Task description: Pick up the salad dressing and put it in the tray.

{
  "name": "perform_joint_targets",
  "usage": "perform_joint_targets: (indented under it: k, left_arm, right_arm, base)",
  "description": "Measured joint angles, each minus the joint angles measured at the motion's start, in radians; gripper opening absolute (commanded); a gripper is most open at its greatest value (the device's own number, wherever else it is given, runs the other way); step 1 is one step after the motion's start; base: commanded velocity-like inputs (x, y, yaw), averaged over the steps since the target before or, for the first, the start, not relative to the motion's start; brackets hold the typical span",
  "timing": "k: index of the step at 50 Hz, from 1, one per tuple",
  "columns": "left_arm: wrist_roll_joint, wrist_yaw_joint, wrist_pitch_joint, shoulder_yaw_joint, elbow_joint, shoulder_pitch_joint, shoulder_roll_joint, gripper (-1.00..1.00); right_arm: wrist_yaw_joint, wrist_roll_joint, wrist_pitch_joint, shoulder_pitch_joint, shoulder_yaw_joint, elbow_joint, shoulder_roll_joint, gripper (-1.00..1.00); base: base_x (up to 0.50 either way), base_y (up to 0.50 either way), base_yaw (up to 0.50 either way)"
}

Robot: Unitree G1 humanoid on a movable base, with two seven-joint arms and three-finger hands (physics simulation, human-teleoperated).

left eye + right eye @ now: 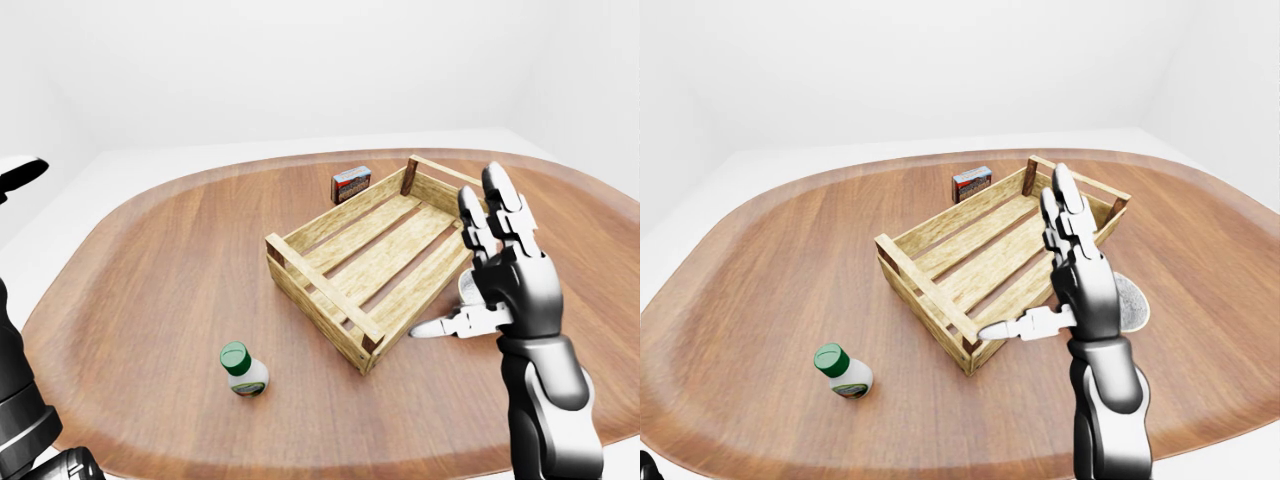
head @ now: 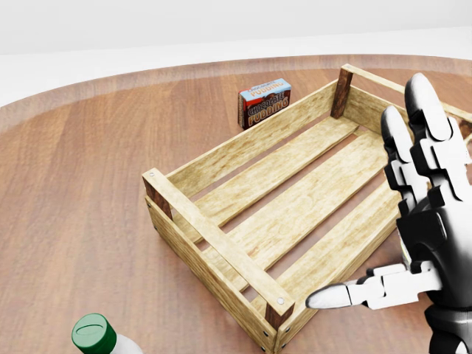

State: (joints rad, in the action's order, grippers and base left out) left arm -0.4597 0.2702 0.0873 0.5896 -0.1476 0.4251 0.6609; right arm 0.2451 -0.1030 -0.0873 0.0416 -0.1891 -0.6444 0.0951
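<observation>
silver-grey right robot hand (image 1: 1060, 270) raised, fingers spread wide, holding nothing, just right of wooden tray (image 1: 980, 255). left robot hand (image 1: 22, 174) barely in view at left edge; cannot tell its spread. salad dressing (image 1: 843, 372) bottle, green cap, on table (image 1: 760, 280) near-left of tray, well apart from both. likely light, rigid, slick plastic; grip around body below cap.

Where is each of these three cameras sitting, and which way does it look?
Left-eye view: on the head, looking down over the wooden table at the tray and salad dressing; both arms show, the left arm barely.
Right-eye view: beside it, nearly the same scene; the open right hand shows.
Head view: also on the head, closer on the tray, right hand filling the right side.
All share tray, bottle and pudding box.
</observation>
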Motion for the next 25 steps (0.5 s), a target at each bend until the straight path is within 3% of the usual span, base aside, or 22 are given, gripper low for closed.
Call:
perform_joint_targets:
  k: [12,25]
  left_arm:
    - [-0.005,0.004,0.000,0.001,0.001,0.004,0.005,1.00]
    - [-0.007,0.006,0.000,0.001,0.005,0.005,0.008,1.00]
  right_arm:
    - [0.236,0.241,0.000,-0.094,0.154,-0.134,0.032,1.00]
    - [0.453,0.484,0.000,-0.129,0.313,-0.159,0.003,1.00]
  base:
    - [0.00,0.00,0.00]
    - [0.00,0.00,0.00]
